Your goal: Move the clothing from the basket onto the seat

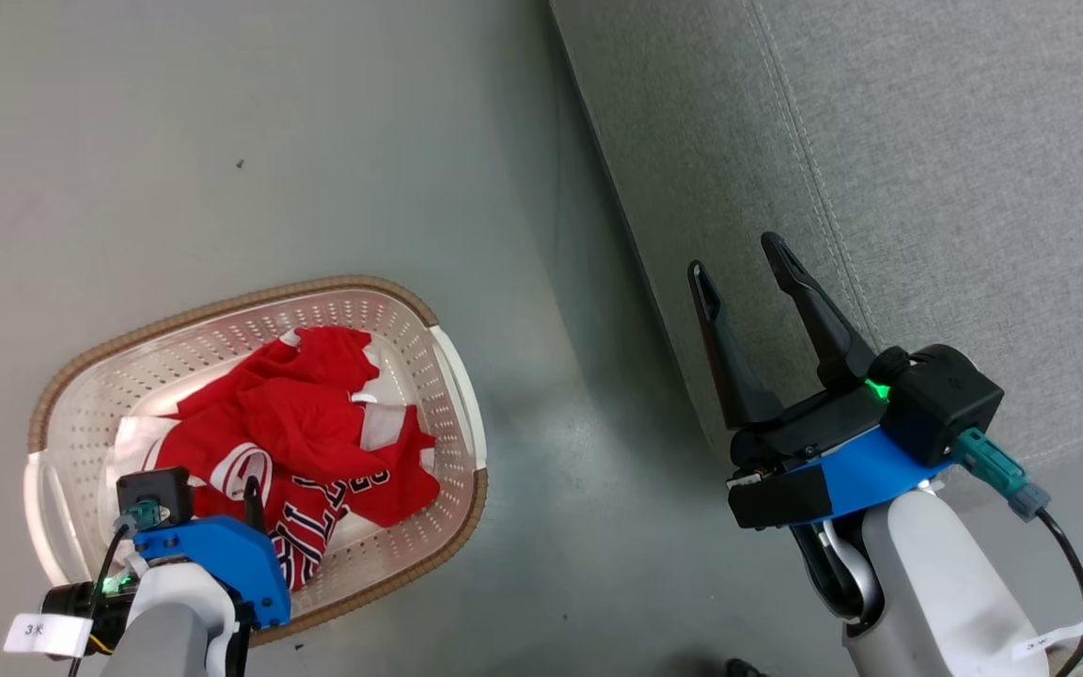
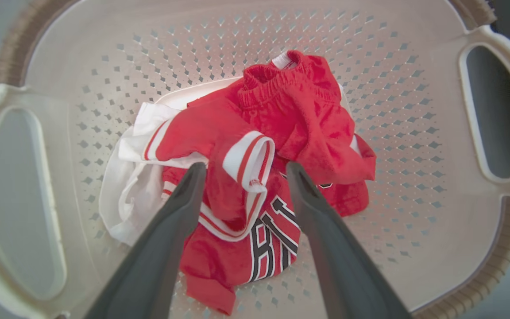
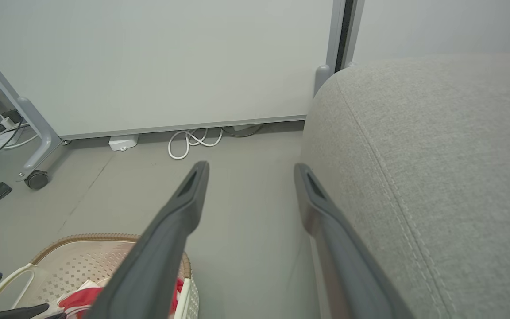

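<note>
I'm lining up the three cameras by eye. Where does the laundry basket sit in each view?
Head view: basket at lower left, on the floor, left of the seat.
Left wrist view: basket in the centre, seen from above, a handle at each side edge.
Right wrist view: basket in the bottom left corner, cut by the frame.
Shared landmark: the red clothing lying inside it.
</note>
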Controlling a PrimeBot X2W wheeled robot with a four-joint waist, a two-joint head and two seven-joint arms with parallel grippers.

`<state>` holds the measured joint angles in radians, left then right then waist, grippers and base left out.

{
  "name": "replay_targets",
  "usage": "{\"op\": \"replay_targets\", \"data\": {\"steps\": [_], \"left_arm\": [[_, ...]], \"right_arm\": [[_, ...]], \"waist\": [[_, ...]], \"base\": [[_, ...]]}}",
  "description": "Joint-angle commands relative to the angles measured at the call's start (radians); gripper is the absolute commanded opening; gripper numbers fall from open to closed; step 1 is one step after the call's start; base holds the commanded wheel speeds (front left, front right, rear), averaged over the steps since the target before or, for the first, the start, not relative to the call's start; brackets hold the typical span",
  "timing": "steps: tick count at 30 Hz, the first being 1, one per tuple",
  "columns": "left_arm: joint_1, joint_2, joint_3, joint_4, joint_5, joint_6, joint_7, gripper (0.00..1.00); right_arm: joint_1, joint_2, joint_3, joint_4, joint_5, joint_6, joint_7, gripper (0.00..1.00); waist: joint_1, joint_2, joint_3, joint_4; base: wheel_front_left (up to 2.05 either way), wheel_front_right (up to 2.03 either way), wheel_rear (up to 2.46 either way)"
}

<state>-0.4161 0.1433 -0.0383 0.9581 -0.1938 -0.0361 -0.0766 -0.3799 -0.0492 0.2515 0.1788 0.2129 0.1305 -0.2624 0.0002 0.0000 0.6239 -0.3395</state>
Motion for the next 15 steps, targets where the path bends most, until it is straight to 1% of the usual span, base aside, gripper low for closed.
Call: {"op": "replay_targets", "data": {"steps": [1,6,9,12,15], "left_arm": [[-0.022,0.004,0.003,0.011,-0.002,0.005,0.007,1.00],[-0.052,0.005,0.005,0.051,-0.016,0.012,0.022,1.00],[-0.071,0.008,0.008,0.073,-0.018,0.032,0.029,1.00],[-0.093,0.015,0.013,0.095,-0.020,0.064,0.037,1.00],[-0.113,0.014,0.021,0.117,-0.031,0.088,0.045,1.00]], "right_arm": [[-0.015,-0.002,0.002,-0.005,0.004,0.000,-0.004,1.00],[-0.021,-0.002,0.011,-0.012,0.019,0.000,-0.004,1.00],[-0.025,-0.002,0.012,-0.017,0.027,0.000,-0.003,1.00],[-0.030,-0.002,0.013,-0.023,0.029,0.000,-0.004,1.00],[-0.029,-0.002,0.016,-0.027,0.033,0.000,-0.003,1.00]], "waist": [[-0.0002,0.0000,0.018,-0.007],[-0.0002,0.0000,0.047,-0.019],[-0.0002,0.0000,0.062,-0.025],[-0.0002,0.0000,0.080,-0.030],[-0.0002,0.0000,0.095,-0.035]], "base": [[0.00,0.00,0.00],[0.00,0.00,0.00],[0.00,0.00,0.00],[0.00,0.00,0.00],[0.00,0.00,0.00]]}}
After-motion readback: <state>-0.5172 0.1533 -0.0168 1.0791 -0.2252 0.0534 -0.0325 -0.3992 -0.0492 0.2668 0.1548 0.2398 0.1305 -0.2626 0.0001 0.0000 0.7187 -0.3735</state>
